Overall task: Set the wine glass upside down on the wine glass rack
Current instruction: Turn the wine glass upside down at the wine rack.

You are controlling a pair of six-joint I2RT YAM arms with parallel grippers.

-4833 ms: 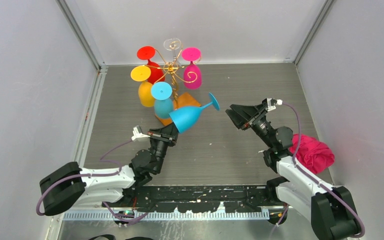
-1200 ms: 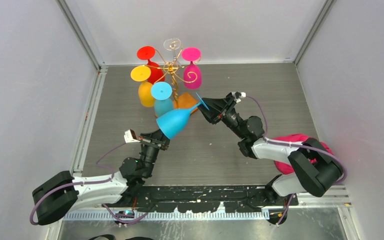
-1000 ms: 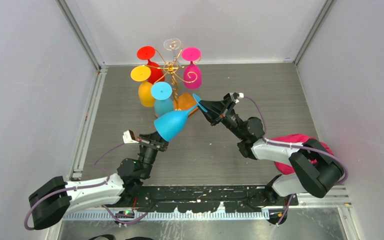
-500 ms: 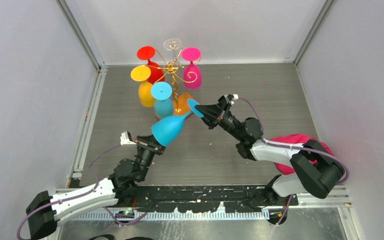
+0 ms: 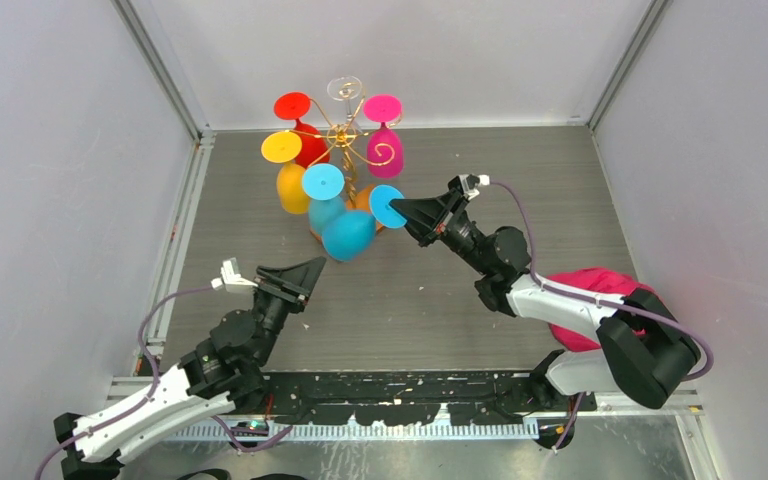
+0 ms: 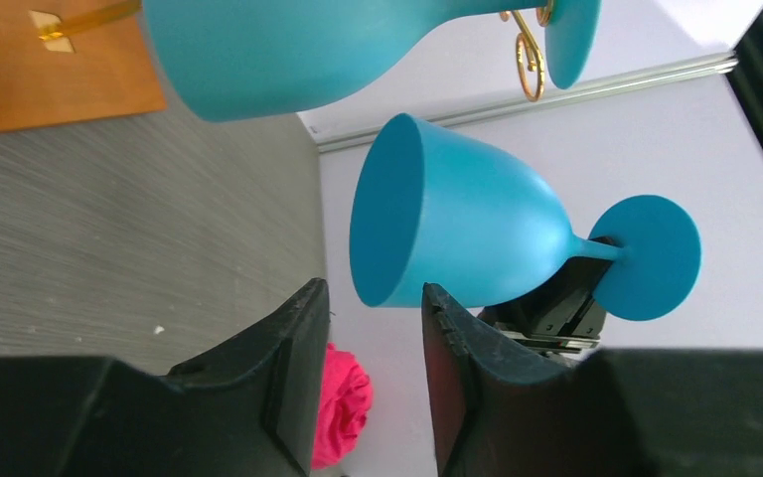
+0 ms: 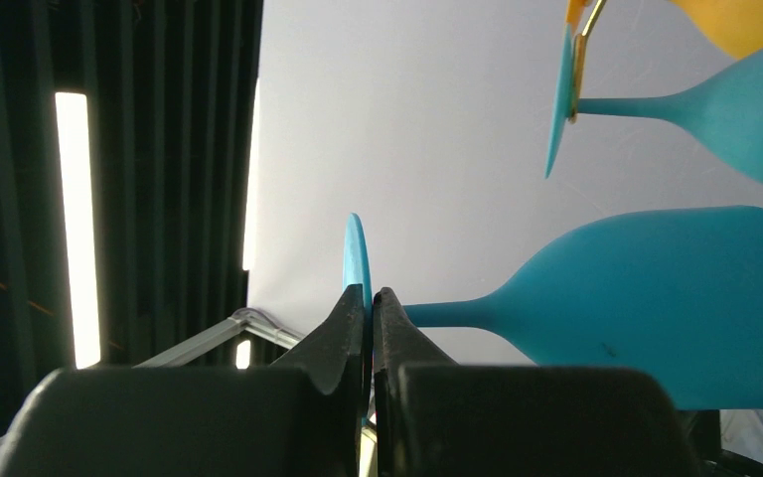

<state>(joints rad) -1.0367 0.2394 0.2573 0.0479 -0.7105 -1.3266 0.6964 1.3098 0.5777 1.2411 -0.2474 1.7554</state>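
The blue wine glass hangs in the air just in front of the wine glass rack, whose gold wire arms rise from an orange wooden base. My right gripper is shut on the glass's foot disc, edge-on between its fingertips, with the stem and bowl off to the right. My left gripper stands open, near and left of the bowl. In the left wrist view the bowl floats just beyond my open left gripper, apart from both fingers.
Several coloured glasses hang upside down on the rack: red, yellow, pink, a clear one and another blue one. A pink cloth lies at the right by my right arm. Grey walls close in the sides.
My left gripper opened, let go of the bowl and drew back to the near left. My right gripper closed on the foot disc and now carries the glass alone, bowl swung nearer the rack.
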